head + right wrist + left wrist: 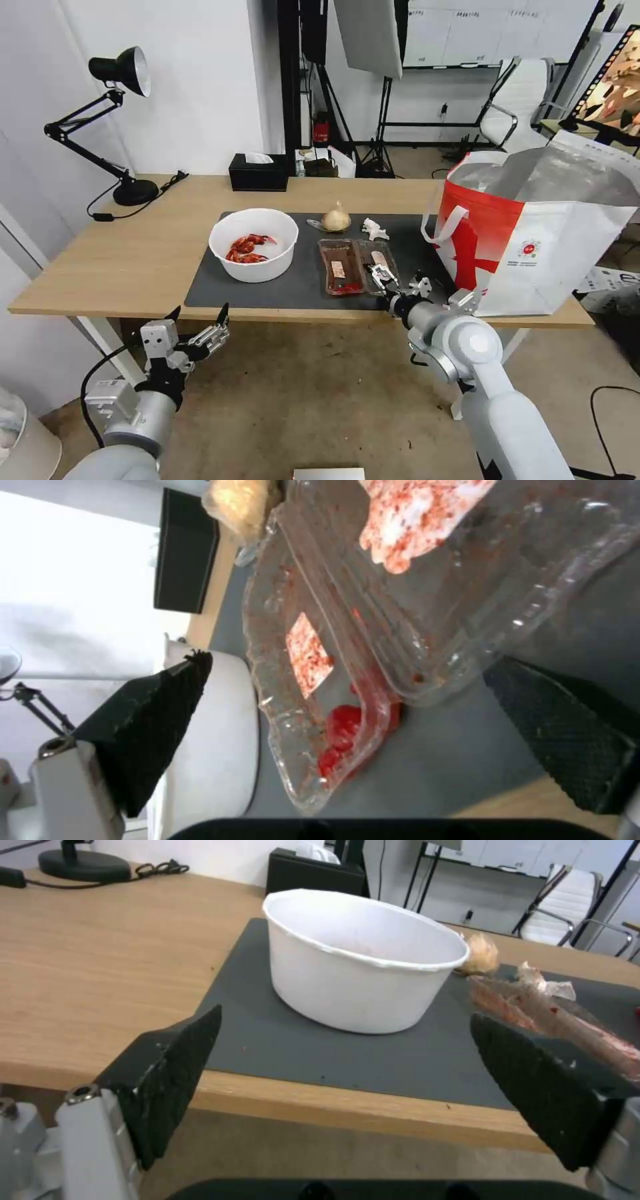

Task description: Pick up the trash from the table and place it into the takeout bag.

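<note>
Nothing bagged yet: bowl (pixel 253 244), tray (pixel 357 267), knotted bag (pixel 336 219), tissue (pixel 375 230) all left of takeout bag (pixel 533 233). Right gripper (pixel 393 285) spread at tray; left gripper (pixel 200 313) spread, low.

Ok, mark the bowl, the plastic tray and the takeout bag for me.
white bowl (pixel 253 270), head view, on its front outer wall.
clear plastic tray (pixel 340 270), head view, on the floor of its left half.
takeout bag (pixel 567 260), head view, on its white side panel.

Open clear hinged tray (pixel 358 266) with red residue lies flat on the grey mat (pixel 300 283).
</note>
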{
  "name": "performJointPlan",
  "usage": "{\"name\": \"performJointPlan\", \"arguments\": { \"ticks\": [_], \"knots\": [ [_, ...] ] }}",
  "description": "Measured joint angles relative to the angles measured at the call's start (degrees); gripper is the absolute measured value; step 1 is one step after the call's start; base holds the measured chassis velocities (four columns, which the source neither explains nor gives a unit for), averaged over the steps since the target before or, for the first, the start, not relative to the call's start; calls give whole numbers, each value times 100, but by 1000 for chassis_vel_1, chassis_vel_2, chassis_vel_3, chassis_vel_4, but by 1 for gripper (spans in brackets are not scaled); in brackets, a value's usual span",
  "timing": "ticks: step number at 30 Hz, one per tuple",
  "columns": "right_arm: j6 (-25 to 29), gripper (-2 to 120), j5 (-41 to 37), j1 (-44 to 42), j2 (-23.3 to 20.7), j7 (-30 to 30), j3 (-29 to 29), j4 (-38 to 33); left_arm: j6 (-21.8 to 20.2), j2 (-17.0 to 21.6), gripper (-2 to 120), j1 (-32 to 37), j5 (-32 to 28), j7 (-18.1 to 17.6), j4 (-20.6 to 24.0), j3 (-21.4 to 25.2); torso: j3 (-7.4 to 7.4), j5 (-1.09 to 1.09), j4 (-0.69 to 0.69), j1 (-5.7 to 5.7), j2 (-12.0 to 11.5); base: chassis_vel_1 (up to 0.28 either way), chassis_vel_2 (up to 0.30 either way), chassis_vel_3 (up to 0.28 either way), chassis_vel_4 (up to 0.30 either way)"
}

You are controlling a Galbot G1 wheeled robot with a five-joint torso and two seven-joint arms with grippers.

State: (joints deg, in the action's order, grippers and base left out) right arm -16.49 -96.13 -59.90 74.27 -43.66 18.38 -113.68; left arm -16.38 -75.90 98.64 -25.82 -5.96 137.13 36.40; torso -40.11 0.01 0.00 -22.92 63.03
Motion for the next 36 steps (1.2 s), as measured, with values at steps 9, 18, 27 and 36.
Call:
{"name": "performJointPlan", "arguments": {
  "ticks": [9,18,27,36],
  "knots": [
    [86,100,778,78,-74,1493,-224,-112,19,-46,100,88,7,1,30,21,0,0,1,-1,-1,0,0,0,0],
    [-115,100,902,578,-106,1736,-509,343,81,-63,100,147,13,2,49,30,0,-1,0,-1,-1,0,0,0,0],
    [-331,100,973,1080,-302,2040,-736,608,138,-24,100,169,0,2,62,74,0,0,0,-1,-1,0,0,0,0],
    [-428,80,4282,2278,-1252,4392,-1794,1536,147,50,100,-5,-69,4,-40,-4,0,0,0,0,0,0,0,0,0]
  ]
}}
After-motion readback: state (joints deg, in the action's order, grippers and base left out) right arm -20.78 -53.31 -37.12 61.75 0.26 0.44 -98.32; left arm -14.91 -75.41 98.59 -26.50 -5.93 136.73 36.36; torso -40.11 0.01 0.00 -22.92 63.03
